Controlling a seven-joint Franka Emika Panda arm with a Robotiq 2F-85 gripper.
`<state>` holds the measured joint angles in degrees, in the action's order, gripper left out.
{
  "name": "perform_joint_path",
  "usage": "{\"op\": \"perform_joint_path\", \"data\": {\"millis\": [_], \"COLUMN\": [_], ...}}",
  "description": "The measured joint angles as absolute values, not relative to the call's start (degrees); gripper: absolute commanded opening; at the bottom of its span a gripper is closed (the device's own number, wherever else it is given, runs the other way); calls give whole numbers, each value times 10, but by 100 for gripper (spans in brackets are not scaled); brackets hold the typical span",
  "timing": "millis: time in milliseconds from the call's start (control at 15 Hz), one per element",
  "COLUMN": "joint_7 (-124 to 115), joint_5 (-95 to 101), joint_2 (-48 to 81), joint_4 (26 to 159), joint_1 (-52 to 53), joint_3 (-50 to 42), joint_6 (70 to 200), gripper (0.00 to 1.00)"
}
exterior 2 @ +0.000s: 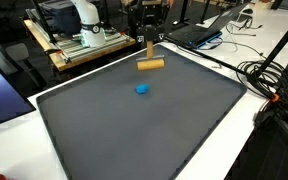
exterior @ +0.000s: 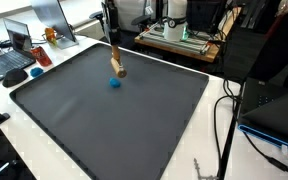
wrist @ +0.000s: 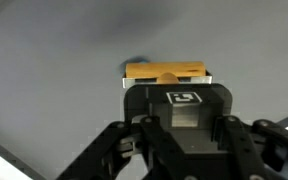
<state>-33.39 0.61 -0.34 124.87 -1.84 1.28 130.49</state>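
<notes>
A wooden hand roller hangs cylinder-down just above the far part of the dark grey mat. My gripper is shut on the top of its handle. In the wrist view the gripper comes in from the bottom, and the roller's light wooden cylinder shows past a block with a black-and-white marker. A small blue ball lies on the mat, a short way in front of the roller's cylinder and apart from it.
A laptop, a black mouse and an orange item sit beside the mat. A wooden board with equipment stands behind it. Cables and another laptop line one side.
</notes>
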Motion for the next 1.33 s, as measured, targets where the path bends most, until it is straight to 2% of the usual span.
{"op": "perform_joint_path", "data": {"millis": [1333], "joint_7": [-366], "joint_5": [34], "joint_2": [103], "joint_4": [1216], "joint_1": [-14], "joint_3": [-25], "joint_6": [1334], "gripper": [22]}}
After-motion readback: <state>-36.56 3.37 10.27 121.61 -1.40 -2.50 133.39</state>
